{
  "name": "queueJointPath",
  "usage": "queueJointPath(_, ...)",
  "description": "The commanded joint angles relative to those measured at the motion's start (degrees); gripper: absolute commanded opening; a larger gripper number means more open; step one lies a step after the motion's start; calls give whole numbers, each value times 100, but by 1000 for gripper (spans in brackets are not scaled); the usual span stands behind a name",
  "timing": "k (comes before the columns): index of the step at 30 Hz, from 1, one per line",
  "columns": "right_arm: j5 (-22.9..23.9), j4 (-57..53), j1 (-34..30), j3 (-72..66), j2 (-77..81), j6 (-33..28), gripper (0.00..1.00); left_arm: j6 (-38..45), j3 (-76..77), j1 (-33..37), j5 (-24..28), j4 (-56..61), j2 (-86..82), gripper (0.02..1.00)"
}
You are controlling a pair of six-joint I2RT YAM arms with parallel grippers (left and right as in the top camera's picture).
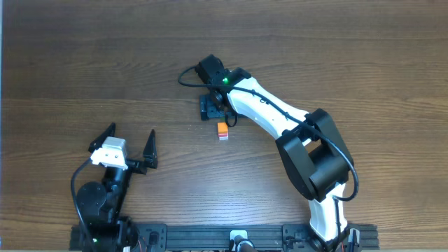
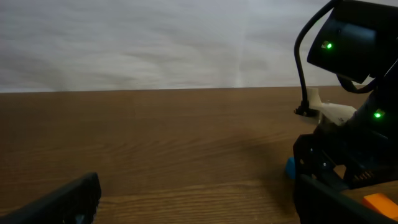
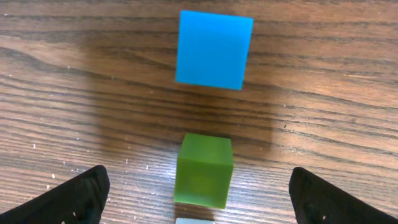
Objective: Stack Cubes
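Note:
A blue cube [image 3: 214,50] and a green cube [image 3: 204,168] lie apart in a line on the wooden table. My right gripper [image 3: 199,199] hangs open above them, with the green cube between its wide-spread fingers [image 3: 71,199] and untouched. A pale cube edge [image 3: 194,220] shows just beside the green one. Seen from above, the right gripper [image 1: 212,106] sits at the table's middle, with an orange cube [image 1: 222,128] and a white cube [image 1: 224,136] touching each other just in front of it. My left gripper [image 1: 129,141] is open and holds nothing, raised at the left.
In the left wrist view the right arm's wrist [image 2: 354,37] and cable fill the right side, with the blue cube [image 2: 290,167] and the orange cube [image 2: 379,202] beneath it. Bare wooden table [image 1: 336,56] stretches all round.

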Motion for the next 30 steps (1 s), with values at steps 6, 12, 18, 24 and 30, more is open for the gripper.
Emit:
queueJointPath(6,157,46,33,116,232,122,838,85,-31,-22,17,-7,-35,998)
queueJointPath(12,173,50,33,116,234,118,691,85,-31,-22,17,-7,-35,998)
queueJointPath(18,173,48,39,116,236,116,544,85,-31,-22,17,-7,-35,998)
queueJointPath(24,170,48,39,116,236,118,369,85,-31,-22,17,-7,-35,996)
queueJointPath(30,151,55,39,116,236,118,246,85,-31,-22,17,-7,-35,998)
